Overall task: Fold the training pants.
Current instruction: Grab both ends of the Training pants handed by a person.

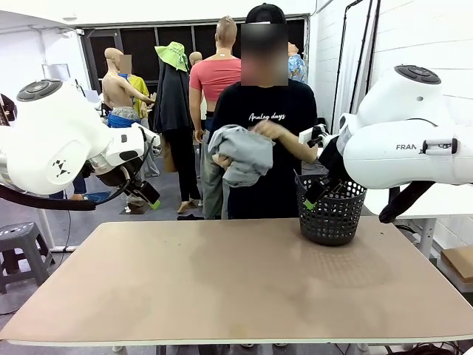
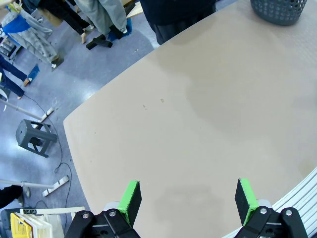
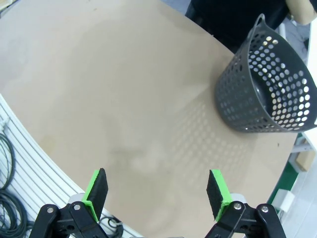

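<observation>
1. Front view.
   - The training pants (image 1: 241, 154): a light grey bundle, bunched at chest height in the hands of the person at the table's far edge. They are off the table (image 1: 222, 296), with one hand (image 1: 267, 130) on top and the other hand (image 1: 221, 160) under the left side.
   - Black mesh basket (image 1: 332, 216): upright on the table's far right part, just beside the person.
   - Left gripper (image 1: 150, 198): raised above the table's left far corner, well apart from the pants. Its jaw spacing is unclear from this angle.
   - Right gripper (image 1: 310, 200): raised in front of the basket's rim, spacing likewise unclear.

2. Left wrist view.
   - The left gripper (image 2: 188, 198) has its jaws spread wide. The green pads (image 2: 131, 197) have nothing between them and hang over bare tabletop.
   - The basket's lower wall is at the top right edge, and the person's dark clothing is at the top edge.
   - A grey stool (image 2: 34, 138) and a yellow crate (image 2: 22, 225) are on the floor.

3. Right wrist view.
   - The right gripper (image 3: 157, 191) also has its jaws spread wide, holding nothing, over bare tabletop.
   - The basket stands near, at the upper right, with its perforated wall and dark interior visible.
   - Dark cables (image 3: 7, 163) are off the table's edge.
</observation>
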Controlling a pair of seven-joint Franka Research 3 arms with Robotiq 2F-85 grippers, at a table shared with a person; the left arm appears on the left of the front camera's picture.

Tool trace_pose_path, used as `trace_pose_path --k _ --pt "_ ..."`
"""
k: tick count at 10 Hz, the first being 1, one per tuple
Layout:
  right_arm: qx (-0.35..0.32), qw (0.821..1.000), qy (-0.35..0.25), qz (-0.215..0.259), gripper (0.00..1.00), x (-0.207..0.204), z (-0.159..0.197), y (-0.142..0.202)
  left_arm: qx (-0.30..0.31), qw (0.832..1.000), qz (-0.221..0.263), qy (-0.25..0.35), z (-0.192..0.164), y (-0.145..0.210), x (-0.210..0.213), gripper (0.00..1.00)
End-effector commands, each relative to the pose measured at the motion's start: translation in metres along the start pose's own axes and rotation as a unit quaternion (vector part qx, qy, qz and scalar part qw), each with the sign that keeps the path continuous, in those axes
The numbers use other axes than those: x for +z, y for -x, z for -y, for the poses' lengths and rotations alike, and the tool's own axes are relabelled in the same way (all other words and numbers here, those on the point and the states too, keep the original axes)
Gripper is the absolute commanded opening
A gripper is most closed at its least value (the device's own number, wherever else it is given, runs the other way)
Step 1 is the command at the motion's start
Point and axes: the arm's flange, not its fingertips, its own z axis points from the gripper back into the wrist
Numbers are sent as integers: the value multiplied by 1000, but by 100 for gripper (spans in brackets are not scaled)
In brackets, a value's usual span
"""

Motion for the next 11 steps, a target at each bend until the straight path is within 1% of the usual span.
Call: trace_pose_path --k 1,11 --pt "1 1000 -1 1 100 -2 -1 1 -3 1000 1 0 -1 -1 0 100" --pt "1 1000 -1 1 100 -2 -1 1 -3 1000 1 0 -1 -1 0 100"
